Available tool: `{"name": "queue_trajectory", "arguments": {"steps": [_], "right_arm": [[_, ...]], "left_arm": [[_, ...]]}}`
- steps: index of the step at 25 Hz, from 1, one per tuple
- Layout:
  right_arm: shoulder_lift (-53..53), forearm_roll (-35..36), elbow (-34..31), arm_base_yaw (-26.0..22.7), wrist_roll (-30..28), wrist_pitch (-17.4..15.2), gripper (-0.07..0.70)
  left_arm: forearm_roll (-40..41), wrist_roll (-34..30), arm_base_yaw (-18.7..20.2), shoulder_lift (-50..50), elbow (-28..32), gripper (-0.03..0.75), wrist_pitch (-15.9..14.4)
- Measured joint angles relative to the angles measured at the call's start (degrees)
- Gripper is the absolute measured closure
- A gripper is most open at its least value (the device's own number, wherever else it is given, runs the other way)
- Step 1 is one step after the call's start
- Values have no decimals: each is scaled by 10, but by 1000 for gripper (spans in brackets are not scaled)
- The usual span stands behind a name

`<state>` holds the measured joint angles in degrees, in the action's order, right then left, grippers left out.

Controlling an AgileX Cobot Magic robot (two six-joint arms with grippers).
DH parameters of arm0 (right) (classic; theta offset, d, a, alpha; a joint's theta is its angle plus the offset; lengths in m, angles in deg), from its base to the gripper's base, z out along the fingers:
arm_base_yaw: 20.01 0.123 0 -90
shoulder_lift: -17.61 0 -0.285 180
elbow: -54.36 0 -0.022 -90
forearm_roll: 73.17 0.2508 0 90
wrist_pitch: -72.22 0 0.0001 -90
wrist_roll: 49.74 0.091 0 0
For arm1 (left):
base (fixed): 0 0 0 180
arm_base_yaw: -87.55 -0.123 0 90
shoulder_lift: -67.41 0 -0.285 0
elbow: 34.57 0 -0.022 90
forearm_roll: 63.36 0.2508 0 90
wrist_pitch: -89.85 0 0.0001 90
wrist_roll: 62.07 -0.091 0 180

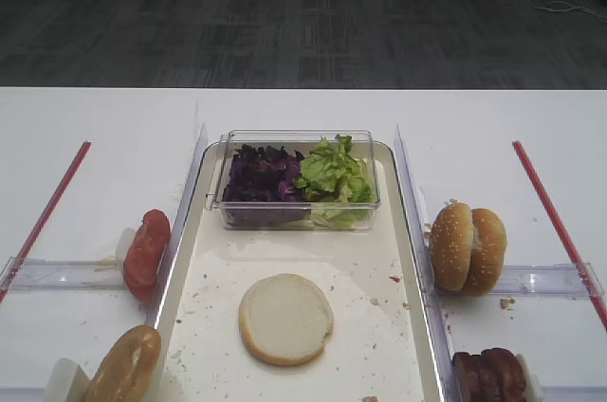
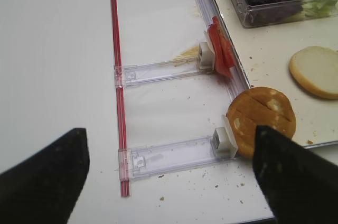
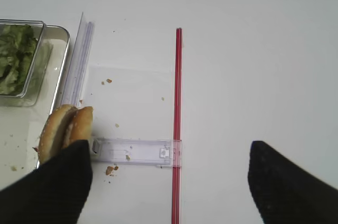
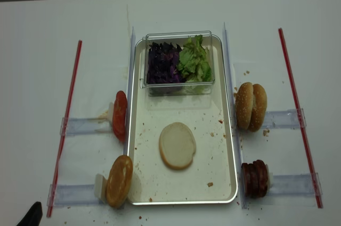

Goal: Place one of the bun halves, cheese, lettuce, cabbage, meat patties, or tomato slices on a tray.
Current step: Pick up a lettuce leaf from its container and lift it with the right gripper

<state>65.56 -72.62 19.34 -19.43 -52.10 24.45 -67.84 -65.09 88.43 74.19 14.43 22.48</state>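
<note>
A: Tray (image 4: 139, 130) state?
B: Lies mid-frame on the white table (image 4: 32, 77). One pale bun half (image 4: 177, 145) rests cut face up on it, lower centre, amid crumbs. A clear box (image 4: 178, 85) sits at the tray's upper end: purple cabbage (image 4: 162, 63) in its left part, green lettuce (image 4: 195, 62) in its right.

A: Stock beside the tray?
B: Left of frame: tomato slices (image 4: 120, 115) stand on edge against the tray's left rim; below them a golden bun (image 4: 119, 180) also on edge. Right of frame: two sesame buns (image 4: 251, 106) upright side by side; below them the meat patties (image 4: 255, 178), stacked edge to edge. Red strips (image 4: 66, 124) run down either outer side.

A: Pincers?
B: Right pincer (image 3: 169, 182): released, dark fingers (image 3: 50, 187) spread to the lower corners of its wrist view, nothing between them, the sesame buns just past the left finger. Left pincer (image 2: 169, 176): likewise spread wide and grasping nothing, the golden bun near its right finger (image 2: 293, 179).
</note>
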Motion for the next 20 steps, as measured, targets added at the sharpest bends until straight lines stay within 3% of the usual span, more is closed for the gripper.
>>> {"name": "queue_trajectory", "arguments": {"steps": [16,20], "right_arm": [[428,9,243,0,0,13,-1],[519,9,304,0,0,-9,-1]], "left_arm": [[0,0,0,0,0,101,0],[0,0,0,0,0,101,0]]}}
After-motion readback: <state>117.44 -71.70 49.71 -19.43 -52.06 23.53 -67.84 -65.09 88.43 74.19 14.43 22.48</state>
